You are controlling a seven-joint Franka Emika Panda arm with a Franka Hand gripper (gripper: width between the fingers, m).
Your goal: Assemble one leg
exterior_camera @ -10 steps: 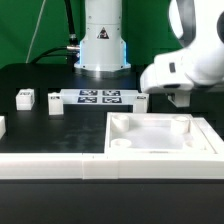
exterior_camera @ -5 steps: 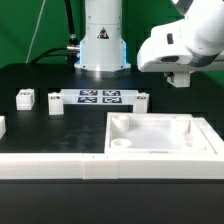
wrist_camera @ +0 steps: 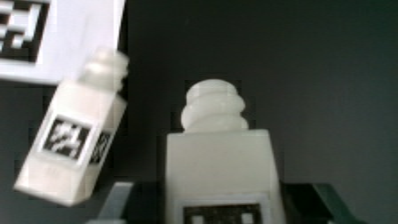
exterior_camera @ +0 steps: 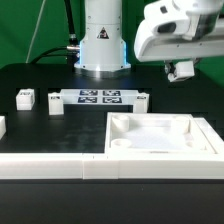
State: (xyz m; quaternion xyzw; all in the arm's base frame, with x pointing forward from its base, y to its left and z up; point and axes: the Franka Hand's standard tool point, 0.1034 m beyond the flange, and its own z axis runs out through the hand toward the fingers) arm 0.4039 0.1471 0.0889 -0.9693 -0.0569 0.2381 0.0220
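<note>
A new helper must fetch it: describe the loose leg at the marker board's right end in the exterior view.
Find the marker board behind the large white tray. At the board's end on the exterior view's right sits the leg. The other loose legs sit off the opposite end, and the held leg is up in the hand.
</note>
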